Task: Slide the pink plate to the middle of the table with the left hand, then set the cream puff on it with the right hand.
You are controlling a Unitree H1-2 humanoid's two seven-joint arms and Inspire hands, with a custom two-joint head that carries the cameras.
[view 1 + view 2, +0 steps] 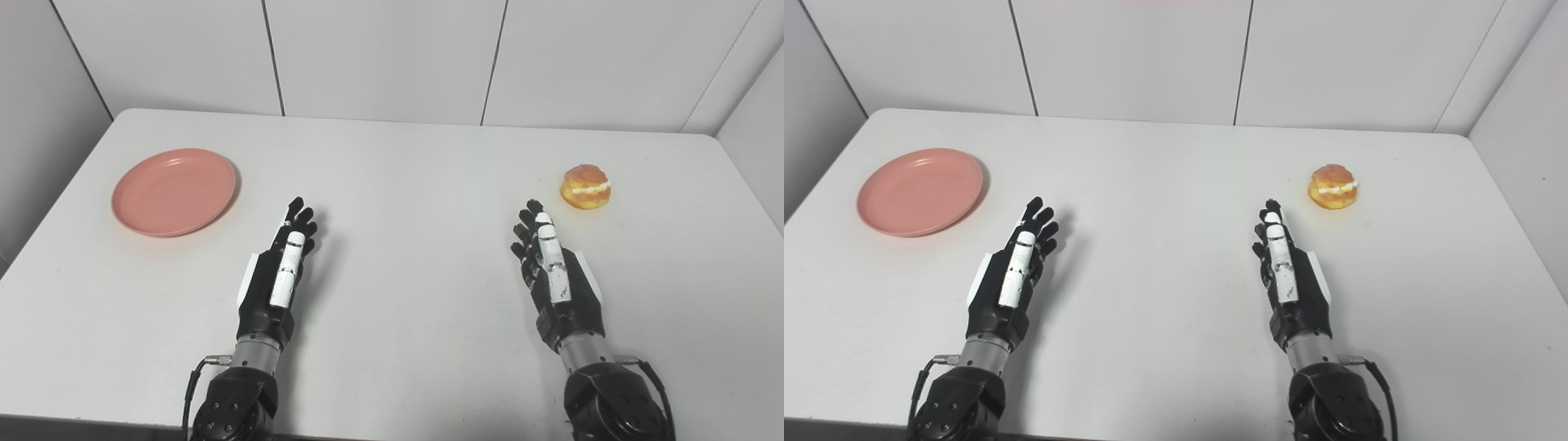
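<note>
Pink plate [174, 191] was seen lying flat on the white table [404, 184], toward the table's far left, with nothing on it. It had not been slid to the middle. On the opposite side, toward the far right, the cream puff [586, 187] was set directly on the tabletop, well apart from the plate; a band of white filling was shown between its two golden halves.

Both arms were brought in from the bottom edge. The left hand [277, 275] was held over the near part of the table, edge-on, with its fingers [299, 222] stretched forward and slightly spread; nothing was grasped in it. It was placed to the right of the plate and nearer the robot, with a clear strip of table between the fingertips and the plate's rim.

The right hand [554, 269] was held in the same way, edge-on, fingers extended and apart, empty. Its fingertips were pointed toward the cream puff and were near it, but bare table was seen between them, so no contact was made.

The middle of the table between the two hands was left uncovered. Pale wall panels [392, 55] were seen behind the far edge.
</note>
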